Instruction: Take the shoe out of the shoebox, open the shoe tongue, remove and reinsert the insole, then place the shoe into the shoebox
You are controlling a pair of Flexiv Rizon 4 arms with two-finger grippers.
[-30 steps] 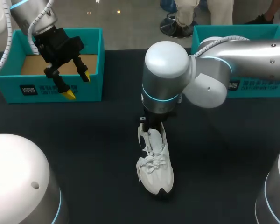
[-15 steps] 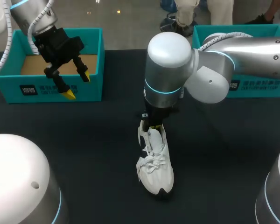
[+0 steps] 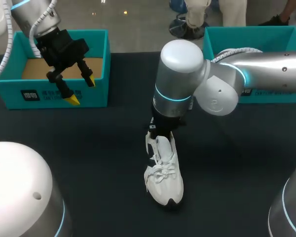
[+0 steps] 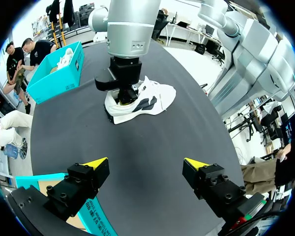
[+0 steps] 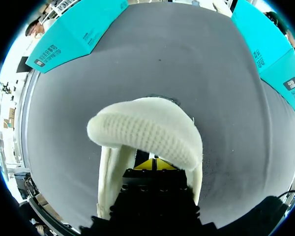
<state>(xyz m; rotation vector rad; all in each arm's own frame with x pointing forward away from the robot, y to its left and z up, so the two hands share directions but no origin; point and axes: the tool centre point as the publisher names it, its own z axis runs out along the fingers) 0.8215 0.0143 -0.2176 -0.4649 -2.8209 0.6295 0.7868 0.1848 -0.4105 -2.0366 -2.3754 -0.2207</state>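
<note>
A white laced shoe (image 3: 164, 173) stands on the dark table (image 3: 98, 163), toe toward the front edge. My right gripper (image 3: 160, 132) comes straight down onto its heel end. In the right wrist view that gripper (image 5: 155, 163) is shut, its yellow tips down inside the shoe's opening, with the knit heel collar (image 5: 147, 129) arching over them. Whether anything is pinched there is hidden. My left gripper (image 3: 82, 90) hangs open and empty in front of the left teal shoebox (image 3: 59, 96). From the left wrist view, the shoe (image 4: 145, 101) lies well ahead of this gripper (image 4: 146, 163).
A second teal box (image 3: 251, 37) stands at the back right behind my right arm; in the left wrist view this box (image 4: 56, 71) holds something white. The left box shows a bare brown bottom.
My right arm's wrist housing has shifted slightly right and up over the heel. The shoe has stayed put. The left arm has not moved.
</note>
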